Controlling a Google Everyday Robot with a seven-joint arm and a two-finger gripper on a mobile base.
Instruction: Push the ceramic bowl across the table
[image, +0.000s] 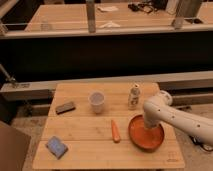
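Observation:
An orange ceramic bowl (146, 134) sits on the wooden table (85, 130) near its front right corner. My white arm comes in from the right, and my gripper (148, 125) reaches down into the bowl near its middle, hidden behind the arm's wrist. An orange carrot (115, 130) lies just left of the bowl, close to its rim.
A white cup (96, 101) stands at the table's middle back, a small white bottle (133, 96) to its right, a dark flat block (65, 107) at the left, and a blue sponge (56, 147) at the front left. A dark counter wall runs behind the table.

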